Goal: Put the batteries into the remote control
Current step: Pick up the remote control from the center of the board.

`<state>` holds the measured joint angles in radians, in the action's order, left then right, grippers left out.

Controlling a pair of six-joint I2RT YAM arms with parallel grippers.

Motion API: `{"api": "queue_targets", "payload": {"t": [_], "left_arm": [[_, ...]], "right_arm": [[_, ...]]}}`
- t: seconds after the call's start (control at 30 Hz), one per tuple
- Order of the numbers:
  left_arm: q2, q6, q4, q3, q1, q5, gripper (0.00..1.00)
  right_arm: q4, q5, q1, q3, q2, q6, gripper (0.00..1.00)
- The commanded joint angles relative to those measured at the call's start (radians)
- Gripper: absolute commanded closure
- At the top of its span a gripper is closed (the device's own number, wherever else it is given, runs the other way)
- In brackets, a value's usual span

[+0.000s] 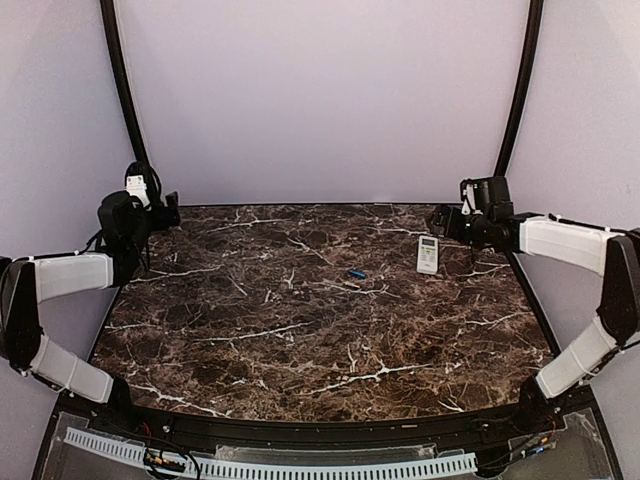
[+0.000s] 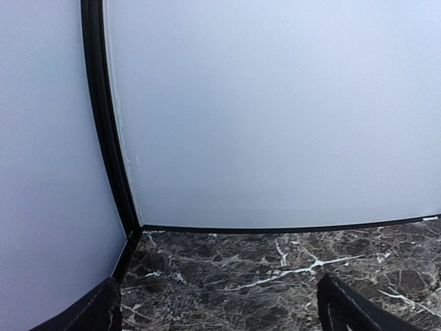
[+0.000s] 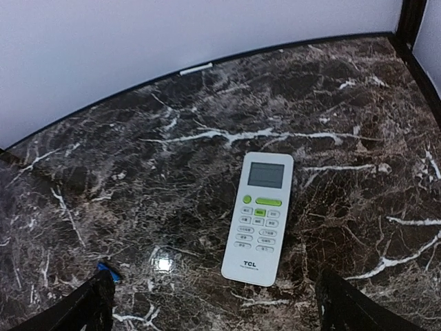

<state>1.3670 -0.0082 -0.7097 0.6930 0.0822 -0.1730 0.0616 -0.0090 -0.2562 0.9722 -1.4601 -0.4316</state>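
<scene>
The flat white rectangular plastic remote control (image 3: 258, 217) lies face up on the dark marbled table (image 1: 300, 330), right of frame centre. The slim blue cylindrical battery (image 1: 355, 272) lies apart, to its left. The left gripper (image 2: 222, 310) and right gripper (image 3: 213, 307) both stand wide and hold nothing.

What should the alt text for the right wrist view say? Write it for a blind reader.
A white remote control lies face up on a dark marble table, display end toward the far wall. A small blue battery shows at lower left, and the open right end effector holds nothing.
</scene>
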Motion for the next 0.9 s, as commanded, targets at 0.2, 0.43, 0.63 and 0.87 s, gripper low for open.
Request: {"api": "queue_targets", "payload": {"t": [0.2, 0.43, 0.63, 0.87], "left_arm": [[-0.168, 0.049, 0.149, -0.002, 0.111, 0.219, 0.03], [-0.190, 0.074, 0.170, 0.009, 0.138, 0.274, 0.04], [-0.205, 0.049, 0.165, 0.008, 0.141, 0.319, 0.04], [-0.207, 0.074, 0.160, 0.000, 0.146, 0.374, 0.05]], "right_arm": [[0.525, 0.277, -0.081, 0.508, -0.512, -0.075, 0.01], [0.609, 0.297, -0.084, 0.640, -0.689, -0.090, 0.04], [0.584, 0.232, -0.084, 0.608, -0.718, -0.077, 0.28], [0.570, 0.123, -0.084, 0.550, -0.661, -0.010, 0.66]]}}
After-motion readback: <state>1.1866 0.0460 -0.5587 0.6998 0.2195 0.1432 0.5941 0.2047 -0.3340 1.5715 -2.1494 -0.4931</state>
